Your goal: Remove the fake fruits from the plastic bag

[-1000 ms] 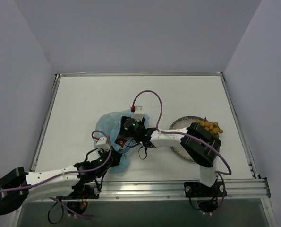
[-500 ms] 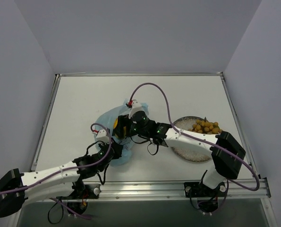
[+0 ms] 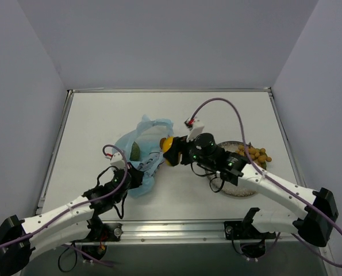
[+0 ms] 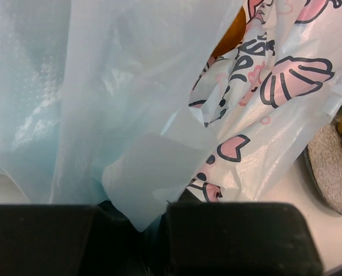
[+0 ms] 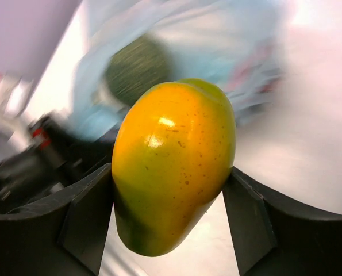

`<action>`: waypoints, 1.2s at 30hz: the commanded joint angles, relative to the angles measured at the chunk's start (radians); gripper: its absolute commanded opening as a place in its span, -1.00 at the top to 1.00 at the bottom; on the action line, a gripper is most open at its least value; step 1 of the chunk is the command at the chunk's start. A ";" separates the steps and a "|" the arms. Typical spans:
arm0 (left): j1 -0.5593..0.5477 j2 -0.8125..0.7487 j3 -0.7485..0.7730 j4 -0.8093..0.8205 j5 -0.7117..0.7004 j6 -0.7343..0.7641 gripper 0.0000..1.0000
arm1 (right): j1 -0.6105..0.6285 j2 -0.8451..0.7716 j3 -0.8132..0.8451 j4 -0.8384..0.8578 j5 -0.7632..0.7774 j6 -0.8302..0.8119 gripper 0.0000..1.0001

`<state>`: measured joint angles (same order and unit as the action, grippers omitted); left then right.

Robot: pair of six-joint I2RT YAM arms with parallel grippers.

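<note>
The light-blue plastic bag (image 3: 143, 150) lies left of centre, and my left gripper (image 3: 137, 177) is shut on its near edge. In the left wrist view the printed bag film (image 4: 130, 103) runs down between the dark fingers (image 4: 239, 236). My right gripper (image 3: 172, 153) is shut on the yellow-orange mango (image 3: 166, 147), just right of the bag's mouth. In the right wrist view the mango (image 5: 173, 161) fills the gap between the jaws. A green netted melon (image 5: 137, 68) sits inside the bag (image 5: 216, 34). The bunch of orange-tan balls (image 3: 256, 153) rests on the plate's far edge.
A speckled grey round plate (image 3: 231, 187) lies to the right, partly under my right arm. It also shows at the right edge of the left wrist view, as the plate (image 4: 331, 172). White walls and a metal rail (image 3: 176, 229) border the table.
My right gripper has pulled back out of the bag to the right, carrying the mango. The bag has been lifted and stretched, and the melon now shows at its mouth.
</note>
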<state>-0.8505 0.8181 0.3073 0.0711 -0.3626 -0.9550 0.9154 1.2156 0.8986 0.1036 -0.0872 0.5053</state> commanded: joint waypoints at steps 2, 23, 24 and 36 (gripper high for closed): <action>-0.004 -0.066 -0.033 -0.019 0.053 0.033 0.95 | -0.133 -0.128 -0.053 -0.189 0.433 0.013 0.29; -0.016 -0.220 -0.074 -0.136 0.123 0.039 0.95 | -0.346 0.019 -0.225 -0.203 0.531 0.033 -0.22; -0.016 -0.217 -0.074 -0.136 0.126 0.041 0.95 | -0.346 0.019 -0.227 -0.203 0.529 0.038 -0.26; -0.016 -0.211 -0.100 -0.123 0.129 0.024 0.95 | -0.343 -0.062 -0.199 -0.225 0.505 0.033 -0.40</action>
<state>-0.8581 0.6025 0.1974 -0.0566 -0.2321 -0.9314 0.5697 1.1805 0.6701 -0.0982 0.4175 0.5434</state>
